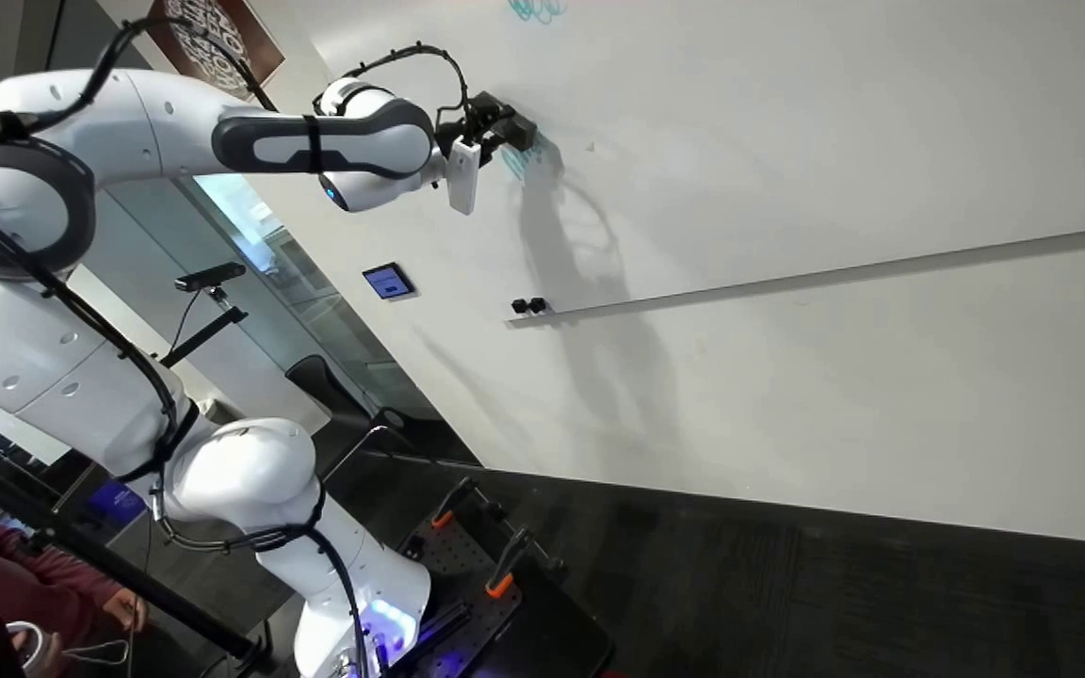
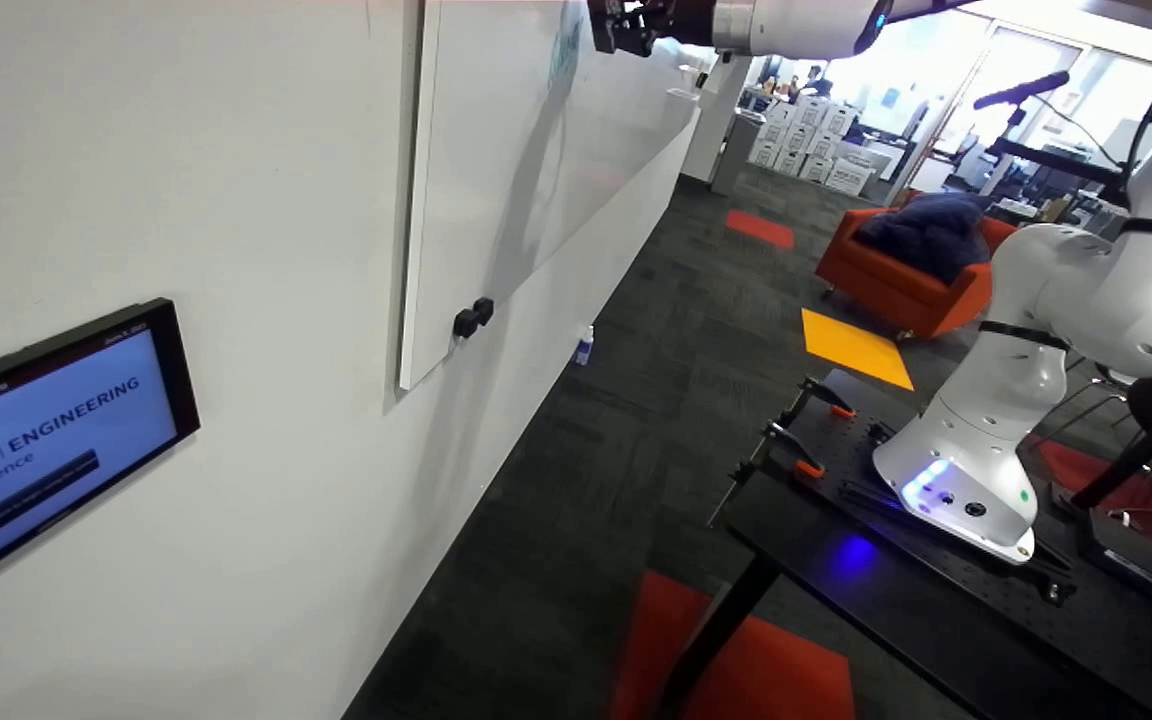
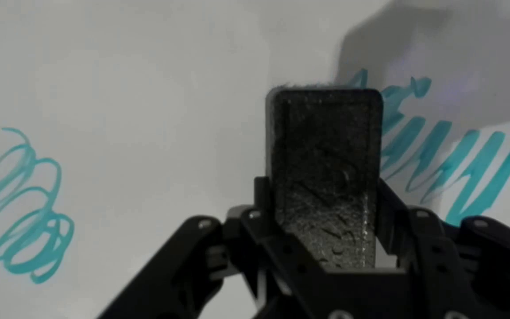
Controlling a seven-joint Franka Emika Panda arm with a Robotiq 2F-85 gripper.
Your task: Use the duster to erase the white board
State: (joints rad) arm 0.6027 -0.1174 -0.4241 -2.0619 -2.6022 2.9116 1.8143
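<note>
Close to the white board point(image 3: 171, 110), the claw point(image 3: 324, 201) pinches the duster point(image 3: 324, 159) by opposite sides, probably to keep its wiping face free; in the wrist view, teal zigzags point(image 3: 458, 155) show at its right, loops point(image 3: 42, 219) well left.

White arm point(image 1: 43, 348), black cables point(image 1: 105, 331), black jaws

"What's underfoot?"

"Dark carpet point(image 2: 576, 520), broken up by red patches point(image 2: 786, 670) and a yellow patch point(image 2: 851, 345)."

"And farther back?"

"An orange armchair point(image 2: 866, 277) — a dark blue bundle point(image 2: 926, 232) heaped on it — then white boxes point(image 2: 816, 125) in a stack, near bright glass panes point(image 2: 936, 55)."

"And closer?"

"A plain pale wall point(image 2: 276, 200), with a lit blue screen point(image 2: 46, 440) mounted flat on it."
</note>
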